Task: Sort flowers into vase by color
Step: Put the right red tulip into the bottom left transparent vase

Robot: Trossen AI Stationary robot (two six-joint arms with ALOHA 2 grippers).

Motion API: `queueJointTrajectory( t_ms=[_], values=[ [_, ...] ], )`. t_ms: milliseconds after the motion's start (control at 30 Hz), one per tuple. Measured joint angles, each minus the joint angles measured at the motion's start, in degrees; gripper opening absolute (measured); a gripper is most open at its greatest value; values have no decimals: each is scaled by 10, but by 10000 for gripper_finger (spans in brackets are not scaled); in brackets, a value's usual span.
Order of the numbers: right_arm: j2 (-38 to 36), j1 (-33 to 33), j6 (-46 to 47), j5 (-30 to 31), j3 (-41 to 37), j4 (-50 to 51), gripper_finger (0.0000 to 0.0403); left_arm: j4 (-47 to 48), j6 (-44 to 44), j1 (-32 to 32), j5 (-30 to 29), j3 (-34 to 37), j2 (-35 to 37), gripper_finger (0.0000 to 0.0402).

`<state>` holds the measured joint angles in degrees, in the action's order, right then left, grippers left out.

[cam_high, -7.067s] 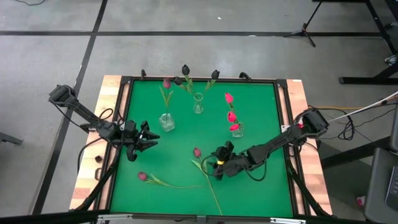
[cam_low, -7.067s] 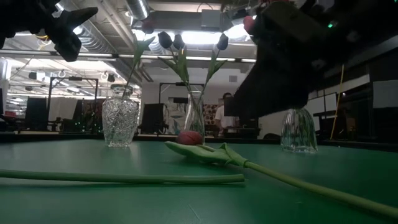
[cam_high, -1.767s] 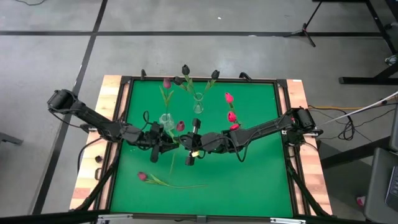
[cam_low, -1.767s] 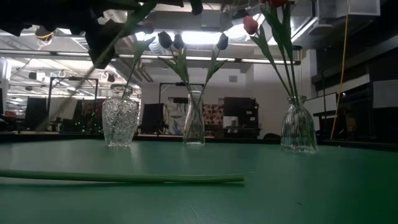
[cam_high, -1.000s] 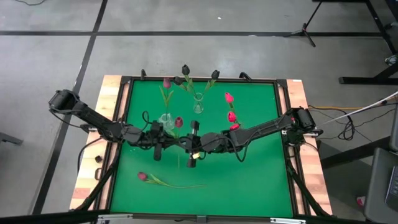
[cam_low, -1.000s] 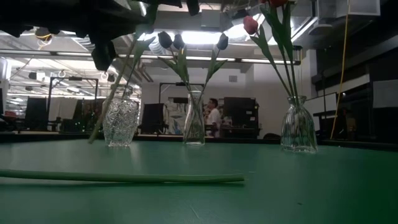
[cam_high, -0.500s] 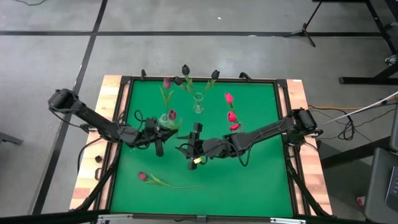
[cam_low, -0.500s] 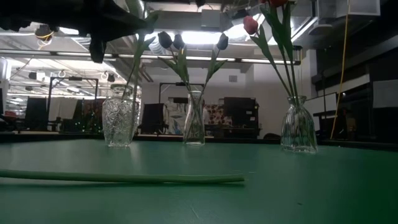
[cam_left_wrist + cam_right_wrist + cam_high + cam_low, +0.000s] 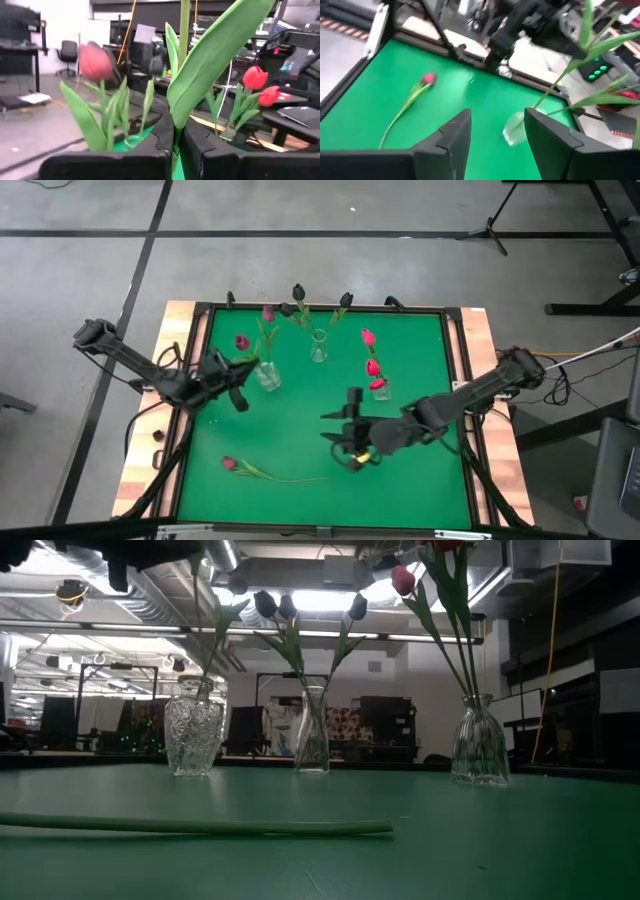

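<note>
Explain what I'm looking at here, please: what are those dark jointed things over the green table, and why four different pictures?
They are two robot arms, each ending in a two-finger gripper, sorting artificial tulips into glass vases by colour. One camera looks straight down, one sits at table height, and one rides on each wrist.

On the green table stand three vases: a cut-glass vase on the left, a slim clear vase with near-black tulips, and a bell-shaped vase with bright pink-red tulips. One dull magenta tulip lies flat on the table.

The left gripper is shut on a magenta tulip's green stem, held by the cut-glass vase. The right gripper is open and holds nothing.
</note>
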<state>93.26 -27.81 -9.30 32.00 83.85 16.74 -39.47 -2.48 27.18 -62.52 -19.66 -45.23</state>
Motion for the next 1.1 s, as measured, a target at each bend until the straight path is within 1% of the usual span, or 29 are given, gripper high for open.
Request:
queueJointTrajectory(
  t_ms=[67,200,367,500,667,800,1000,1100],
  values=[
    [-23,-12,3,-3,0,28,182,1,-21,0,10,0,17,9],
    [-81,-31,16,0,0,67,182,4,-30,0,35,0,57,9],
    [-138,-48,69,46,0,144,182,15,-42,0,46,0,96,9],
    [-163,-62,125,50,0,218,182,15,-82,2,20,0,119,9],
    [-178,-90,161,60,0,285,182,15,-103,2,20,0,141,9],
    [-194,-110,165,88,0,299,182,14,-117,2,24,0,152,9],
    [-221,-134,169,120,0,316,182,15,-148,2,-6,0,165,9],
    [-233,-144,187,141,0,333,182,33,-146,2,-14,0,170,9]
  ],
)
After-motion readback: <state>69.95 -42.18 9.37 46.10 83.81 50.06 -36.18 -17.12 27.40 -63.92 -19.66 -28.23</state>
